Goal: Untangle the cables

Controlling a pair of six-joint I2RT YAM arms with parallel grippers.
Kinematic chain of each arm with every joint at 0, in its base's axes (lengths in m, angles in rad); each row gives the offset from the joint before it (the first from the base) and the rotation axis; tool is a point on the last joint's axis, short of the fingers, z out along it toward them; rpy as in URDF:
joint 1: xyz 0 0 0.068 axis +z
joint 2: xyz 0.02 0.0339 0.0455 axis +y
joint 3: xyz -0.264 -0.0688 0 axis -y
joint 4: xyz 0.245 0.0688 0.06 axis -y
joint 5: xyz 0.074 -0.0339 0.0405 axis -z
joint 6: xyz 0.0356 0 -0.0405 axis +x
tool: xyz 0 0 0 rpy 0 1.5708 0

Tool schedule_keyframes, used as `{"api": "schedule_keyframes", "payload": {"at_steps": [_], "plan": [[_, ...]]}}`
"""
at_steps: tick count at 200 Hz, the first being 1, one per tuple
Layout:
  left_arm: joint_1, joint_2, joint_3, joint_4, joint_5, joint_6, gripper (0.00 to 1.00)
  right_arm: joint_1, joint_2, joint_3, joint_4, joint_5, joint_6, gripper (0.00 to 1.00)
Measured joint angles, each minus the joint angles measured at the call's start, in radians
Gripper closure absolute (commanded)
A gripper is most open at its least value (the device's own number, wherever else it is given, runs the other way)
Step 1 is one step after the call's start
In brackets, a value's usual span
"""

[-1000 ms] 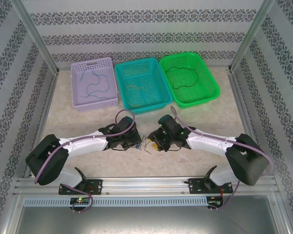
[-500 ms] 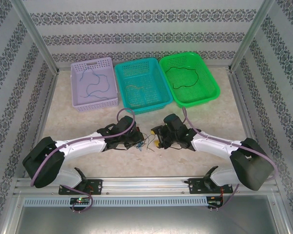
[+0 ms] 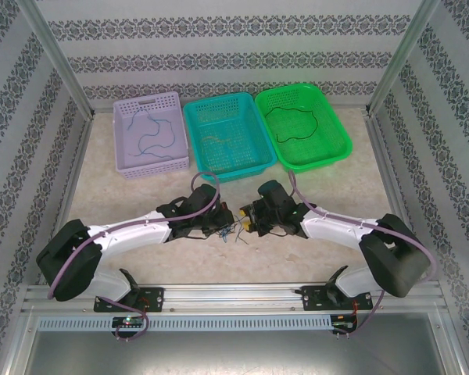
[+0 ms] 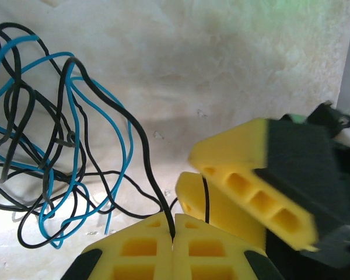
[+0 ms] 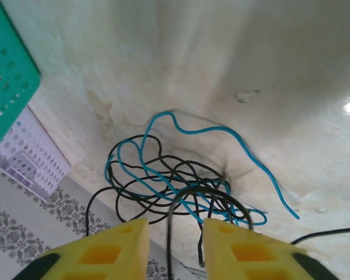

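**Black strand pinned, second gripper poised over a loop**

The step in hand appears to be drawing one strand out of the knot. The unsorted cables (image 3: 233,231) lie as a small tangle on the worktop (image 3: 242,266), between the two arms and well short of the baskets. The left gripper (image 4: 173,239) is clamped tight on a black cable (image 4: 144,146), its yellow pads meeting with the wire pinched in the seam. The right gripper (image 5: 175,228) sits just beside it with its jaws a narrow way apart. A loop of black wire stands in that gap, but the pads do not seem to bear on it, so this gripper holds nothing yet.

The next move likely calls for the right gripper to close on that loop. The arms would then part slowly and low, so the black wire slides free of the blue rather than cinching tighter. Whether the loop belongs to the pinned cable cannot be told.

The tangle is hair-thin black and blue wire, springy enough to hold open curves, and its loops cross each other many times. One blue strand (image 5: 233,140) trails out of the knot to a free end on the worktop.

Farther back, each basket holds one loose cable:
- The lavender basket (image 3: 152,170) holds a blue cable (image 3: 152,133).
- The teal basket (image 3: 234,172) holds a yellowish cable (image 3: 219,141).
- The green basket (image 3: 320,160) holds a black one (image 3: 297,125).

This suggests the cables are being sorted by colour.
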Motion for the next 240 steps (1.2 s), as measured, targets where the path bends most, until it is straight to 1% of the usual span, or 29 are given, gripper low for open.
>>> {"api": "schedule_keyframes", "payload": {"at_steps": [2, 16, 28, 32, 39, 46, 50, 56, 61, 69, 96, 112, 138, 157, 163, 194, 214, 240], "plan": [[0.000, 0.000, 0.000, 0.000, 0.000, 0.000, 1.00, 0.000, 0.002, 0.000, 0.000, 0.000, 0.004, 1.00], [-0.003, 0.000, 0.005, 0.000, -0.001, 0.000, 1.00, -0.003, 0.006, 0.000, 0.000, 0.000, -0.008, 1.00], [-0.006, 0.000, 0.008, -0.002, -0.008, -0.001, 0.88, -0.013, 0.002, 0.010, -0.022, 0.006, -0.046, 1.00], [-0.006, 0.000, 0.008, -0.003, -0.010, -0.001, 0.82, -0.017, -0.002, 0.014, -0.034, 0.011, -0.061, 1.00], [-0.006, -0.002, 0.008, -0.011, -0.023, -0.003, 0.68, -0.026, -0.014, 0.024, -0.056, 0.017, -0.092, 1.00], [-0.005, -0.004, 0.008, -0.024, -0.035, -0.013, 0.54, -0.037, -0.037, 0.035, -0.082, 0.026, -0.134, 1.00], [-0.003, -0.005, 0.008, -0.034, -0.042, -0.024, 0.44, -0.043, -0.050, 0.040, -0.095, 0.029, -0.150, 1.00], [0.002, -0.007, 0.008, -0.047, -0.052, -0.037, 0.36, -0.055, -0.076, 0.050, -0.119, 0.034, -0.191, 1.00], [0.005, -0.008, 0.008, -0.061, -0.059, -0.053, 0.31, -0.064, -0.098, 0.057, -0.135, 0.035, -0.225, 1.00], [0.012, -0.010, 0.008, -0.076, -0.068, -0.081, 0.28, -0.078, -0.132, 0.071, -0.161, 0.036, -0.274, 1.00], [0.037, -0.008, 0.010, -0.113, -0.089, -0.144, 0.26, -0.111, -0.210, 0.101, -0.215, 0.027, -0.423, 1.00], [0.043, 0.013, 0.026, -0.132, -0.090, -0.165, 0.29, -0.122, -0.230, 0.108, -0.254, 0.021, -0.494, 1.00], [0.043, 0.074, 0.049, -0.140, -0.086, -0.178, 0.40, -0.139, -0.260, 0.117, -0.335, 0.021, -0.584, 1.00], [0.043, 0.114, 0.049, -0.146, -0.086, -0.179, 0.54, -0.166, -0.283, 0.142, -0.392, 0.021, -0.640, 1.00], [0.044, 0.126, 0.049, -0.147, -0.087, -0.175, 0.60, -0.177, -0.289, 0.155, -0.409, 0.021, -0.658, 1.00], [0.050, 0.217, 0.087, -0.197, -0.114, -0.139, 0.83, -0.236, -0.314, 0.264, -0.498, 0.022, -0.767, 1.00], [0.051, 0.250, 0.119, -0.245, -0.146, -0.113, 0.91, -0.291, -0.328, 0.345, -0.558, 0.024, -0.850, 1.00], [0.056, 0.242, 0.133, -0.274, -0.179, -0.101, 0.93, -0.360, -0.345, 0.434, -0.640, 0.025, -0.958, 1.00]]}}
